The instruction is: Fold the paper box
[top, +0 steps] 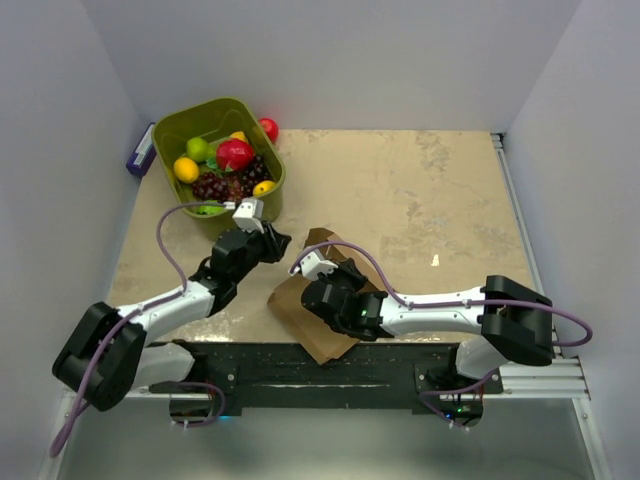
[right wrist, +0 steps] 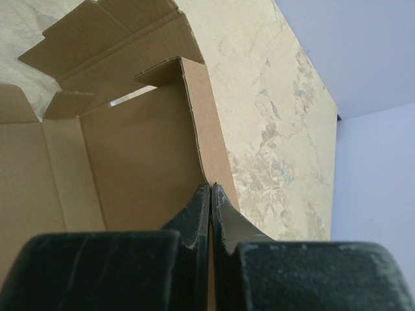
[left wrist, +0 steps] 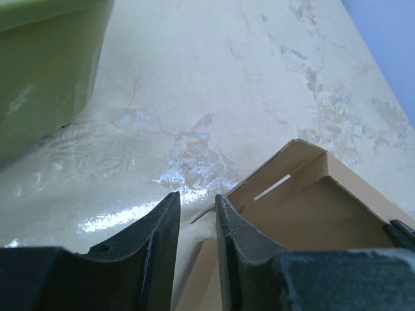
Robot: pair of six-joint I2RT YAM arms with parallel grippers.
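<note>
One paper box (top: pixel 318 345) at the near edge of the tabletop (top: pixel 430 200) is pinched by the right jaws; the left jaws are held apart.

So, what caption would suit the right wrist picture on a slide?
Right gripper pinches a raised side wall of the brown paper box, beige table alongside.

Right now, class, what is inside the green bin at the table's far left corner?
The green bin holds dark grapes, a red fruit, a green fruit and a yellow fruit. The pile covers the bin's floor, so anything beneath cannot be seen.
</note>
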